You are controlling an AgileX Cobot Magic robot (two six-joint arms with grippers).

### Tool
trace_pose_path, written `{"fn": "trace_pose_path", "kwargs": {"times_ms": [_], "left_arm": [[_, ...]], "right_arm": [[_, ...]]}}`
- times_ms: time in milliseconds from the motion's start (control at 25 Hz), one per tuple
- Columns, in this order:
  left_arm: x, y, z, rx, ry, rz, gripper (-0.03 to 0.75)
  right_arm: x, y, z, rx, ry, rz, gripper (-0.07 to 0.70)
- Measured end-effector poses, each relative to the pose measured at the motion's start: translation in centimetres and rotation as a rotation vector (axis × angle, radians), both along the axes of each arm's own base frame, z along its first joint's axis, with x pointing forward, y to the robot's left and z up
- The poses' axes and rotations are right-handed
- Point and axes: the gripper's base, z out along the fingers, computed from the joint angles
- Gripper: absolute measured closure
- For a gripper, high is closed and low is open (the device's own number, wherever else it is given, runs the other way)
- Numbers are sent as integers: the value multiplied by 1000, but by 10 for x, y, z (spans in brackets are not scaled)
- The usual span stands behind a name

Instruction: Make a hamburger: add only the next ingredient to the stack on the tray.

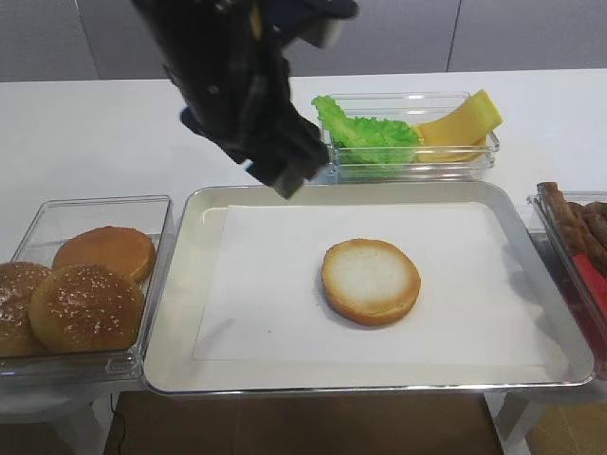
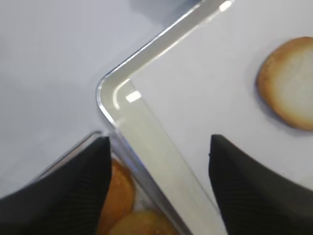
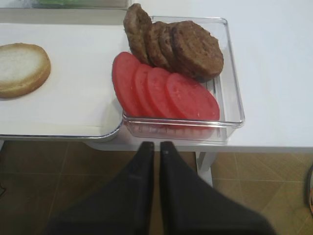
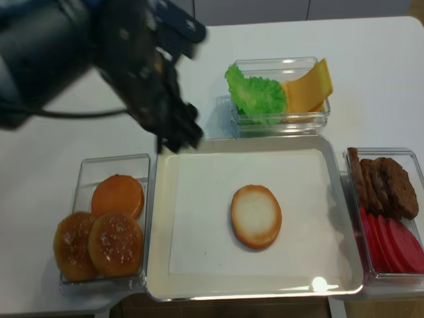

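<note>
The left gripper [image 4: 177,140] hangs above the tray's far-left corner, its dark arm slanting down from the upper left, fingers [image 2: 73,191] spread wide with nothing between them. The right gripper [image 3: 154,147] sits off the table's near edge, jaws pressed together, empty.

A white bench [image 1: 95,123] stands on pale legs [image 3: 205,164] over a brown tiled floor [image 3: 58,166], with grey wall panels [image 1: 398,33] behind it under even, soft light.
</note>
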Motion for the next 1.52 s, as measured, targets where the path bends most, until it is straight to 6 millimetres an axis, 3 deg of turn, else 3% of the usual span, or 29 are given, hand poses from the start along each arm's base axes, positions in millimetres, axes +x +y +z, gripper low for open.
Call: {"fn": "trace_pose_path", "kwargs": {"times_ms": [160, 280, 440, 560, 1080, 1320, 1520], "left_arm": [[7, 50, 11, -46, 9, 113, 252], [1, 85, 14, -83, 20, 212, 266], [-25, 127, 16, -106, 6, 333, 279], [-55, 147, 13, -112, -11, 401, 280], [-212, 158, -8, -183, -193, 440, 281], [-265, 159, -23, -208, -292, 430, 281], [-292, 160, -34, -229, -388, 421, 281]], "right_arm": [[0, 0, 0, -2, 0, 1, 605], [0, 0, 0, -2, 0, 1, 605], [0, 0, 0, -2, 0, 1, 605], [0, 0, 0, -2, 0, 1, 605], [0, 0, 0, -3, 0, 2, 605], [0, 0, 0, -3, 0, 2, 605], [0, 0, 0, -3, 0, 2, 605]]}}
